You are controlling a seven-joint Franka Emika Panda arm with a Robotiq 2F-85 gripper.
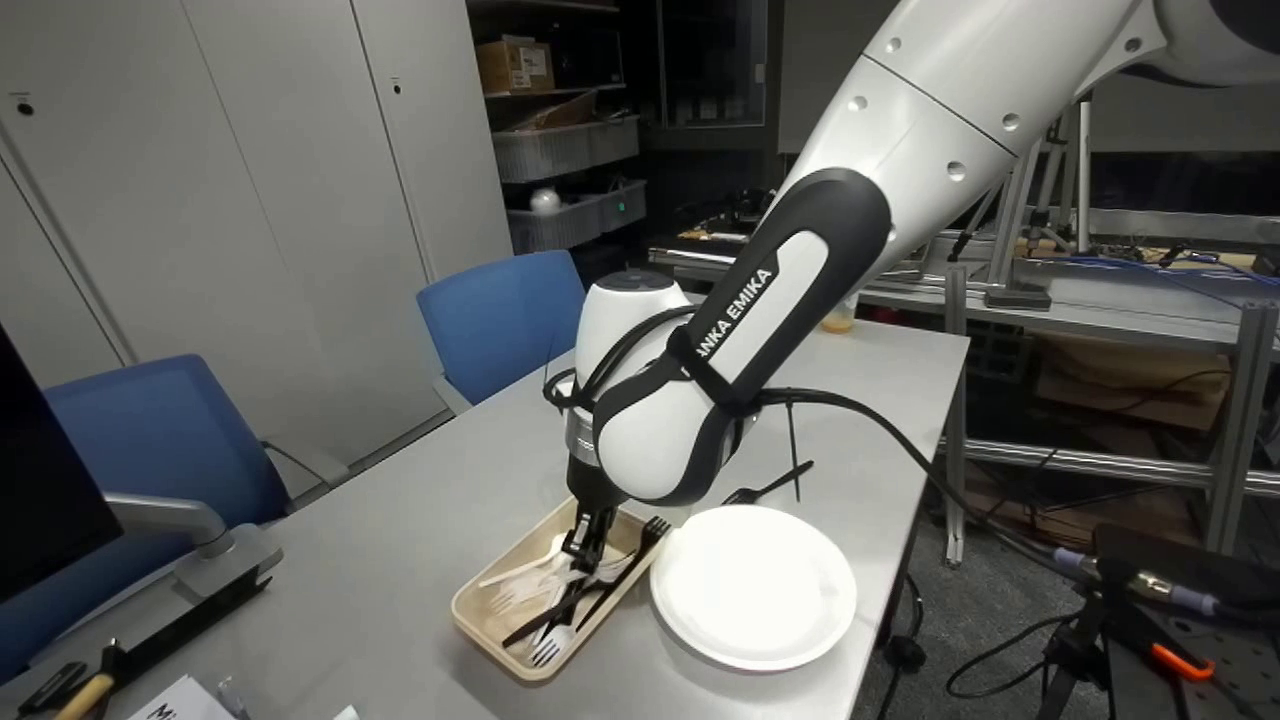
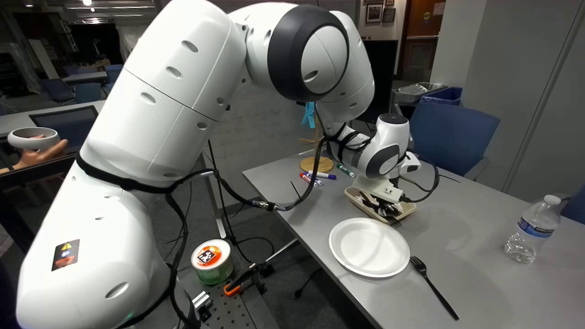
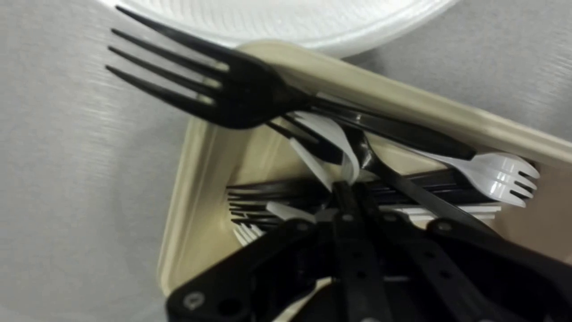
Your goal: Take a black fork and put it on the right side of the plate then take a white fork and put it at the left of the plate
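Observation:
The white plate (image 1: 755,590) lies on the table beside the tan tray (image 1: 488,648); both also show in the other views, as plate (image 2: 369,246) and tray (image 2: 361,206). A black fork (image 2: 432,287) lies flat on the table beside the plate. The tray holds several black and white utensils. Another black fork (image 3: 252,91) rests over the tray's rim, tines outside. My gripper (image 3: 351,188) points down inside the tray, fingers nearly together. A white utensil (image 3: 328,127) runs to the fingertips and appears pinched; whether it is a fork is unclear.
A water bottle (image 2: 532,230) stands on the table. Markers (image 2: 317,175) and a round wooden base (image 2: 316,164) lie past the tray. Blue chairs (image 1: 505,315) stand at the table's side. A cable (image 1: 850,403) hangs from the arm.

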